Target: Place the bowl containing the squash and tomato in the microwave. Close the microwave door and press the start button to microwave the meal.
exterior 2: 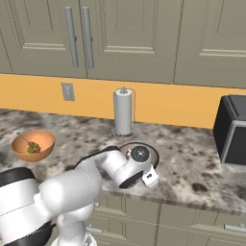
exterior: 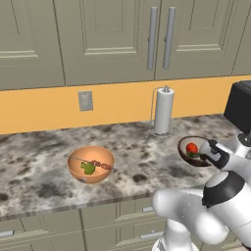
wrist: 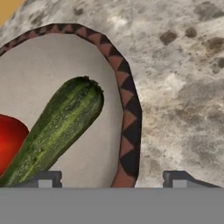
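The bowl (wrist: 127, 127), holding squash (wrist: 57, 131) and tomato (wrist: 11, 140), sits about midway between the surface's (wrist: 183, 87) front edge and the wall. The pincer (wrist: 113, 177) straddles its rim, jaws spread, gripping nothing. A shallow, off-centre bite could tip the bowl and spill everything.

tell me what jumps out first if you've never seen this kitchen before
The big white robot arm crowds the foreground, its gripper low over the rim of a dark bowl that holds a green squash and a red tomato. To the left on the marbled counter sits an orange bowl, with a paper towel roll standing against the bright orange wall.
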